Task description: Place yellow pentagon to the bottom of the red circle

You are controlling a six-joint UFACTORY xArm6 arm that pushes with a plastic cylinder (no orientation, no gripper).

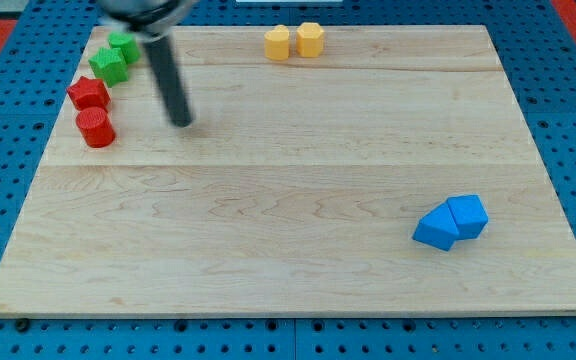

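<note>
**Get behind the yellow pentagon first**

No jaws here: my tip (182, 122) sits right of the red circle (96, 128). The yellow pentagon (277, 43), probably the right yellow block, lies far upper-right of it; approach from its right, pushing left-downward.

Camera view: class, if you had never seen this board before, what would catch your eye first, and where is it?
The dark rod slants down from the view's top left, my tip resting on bare wood just right of the red circle and red star. Two green blocks crowd the corner above them. Far off, the yellow pentagon and a yellow heart sit close together at the top edge, and two blue blocks huddle at the lower right.
</note>
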